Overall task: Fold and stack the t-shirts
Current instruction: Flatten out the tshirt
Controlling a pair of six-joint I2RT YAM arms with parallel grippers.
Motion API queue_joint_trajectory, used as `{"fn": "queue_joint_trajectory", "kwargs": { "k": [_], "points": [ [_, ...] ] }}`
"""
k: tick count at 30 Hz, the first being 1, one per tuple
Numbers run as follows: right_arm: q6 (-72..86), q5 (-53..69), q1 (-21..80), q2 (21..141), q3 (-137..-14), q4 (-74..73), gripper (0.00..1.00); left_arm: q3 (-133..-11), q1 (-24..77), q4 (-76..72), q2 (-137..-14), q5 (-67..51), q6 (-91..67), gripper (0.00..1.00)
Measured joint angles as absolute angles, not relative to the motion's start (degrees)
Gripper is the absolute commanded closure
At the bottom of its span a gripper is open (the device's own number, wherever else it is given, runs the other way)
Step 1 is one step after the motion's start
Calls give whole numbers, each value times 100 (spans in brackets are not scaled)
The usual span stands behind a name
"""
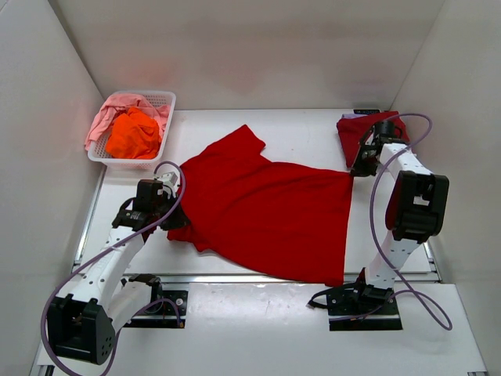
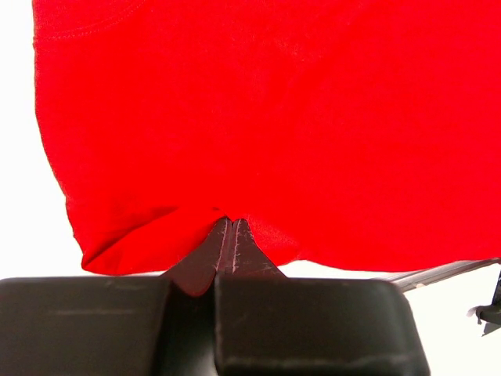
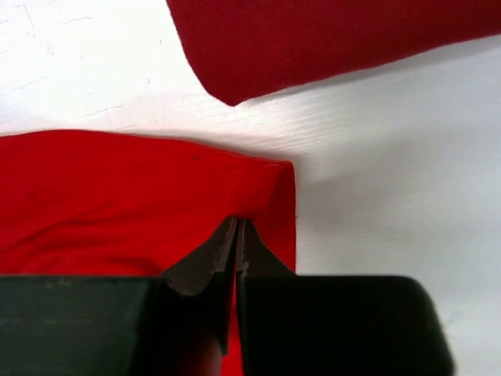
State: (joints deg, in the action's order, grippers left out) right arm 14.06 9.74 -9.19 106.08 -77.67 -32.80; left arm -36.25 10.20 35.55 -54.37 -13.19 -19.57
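A bright red t-shirt (image 1: 266, 211) lies spread across the middle of the table, one sleeve pointing to the back. My left gripper (image 1: 174, 190) is shut on its left edge; in the left wrist view the fingertips (image 2: 229, 221) pinch a fold of the red cloth (image 2: 274, 117). At the shirt's far right corner my right gripper (image 1: 358, 167) is shut, its tips (image 3: 236, 221) closed on the hem of the red shirt (image 3: 117, 196). A darker crimson t-shirt (image 1: 358, 131) lies folded at the back right, just beyond that corner (image 3: 329, 39).
A white mesh basket (image 1: 160, 98) at the back left holds an orange t-shirt (image 1: 135, 133) and a pale pink t-shirt (image 1: 106, 117). White walls close in the table on three sides. A metal rail (image 1: 235, 278) runs along the near edge.
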Motion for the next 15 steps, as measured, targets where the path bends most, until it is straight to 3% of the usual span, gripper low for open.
{"fn": "queue_joint_trajectory", "kwargs": {
  "k": [7,9,10,11,12,13,15],
  "points": [
    [1273,650,-950,11087,-8385,-3538,100,-3623,1020,3555,-5433,-1321,-1957,100],
    [1214,548,-969,11323,-8739,-3570,87,-3623,1017,3555,-5433,-1321,-1957,100],
    [1190,491,-982,11415,-8884,-3594,63,-3623,1013,3555,-5433,-1323,-1957,100],
    [1157,403,-998,11487,-9017,-3616,53,-3623,1013,3557,-5430,-1323,-1957,100],
    [1103,290,-1024,11548,-9139,-3614,53,-3623,1013,3555,-5430,-1328,-1955,100],
    [1057,178,-1041,11579,-9225,-3588,46,-3623,1007,3557,-5433,-1330,-1955,100],
    [987,3,-1059,11568,-9271,-3557,47,-3621,1007,3557,-5430,-1330,-1957,100]
  ]
}}
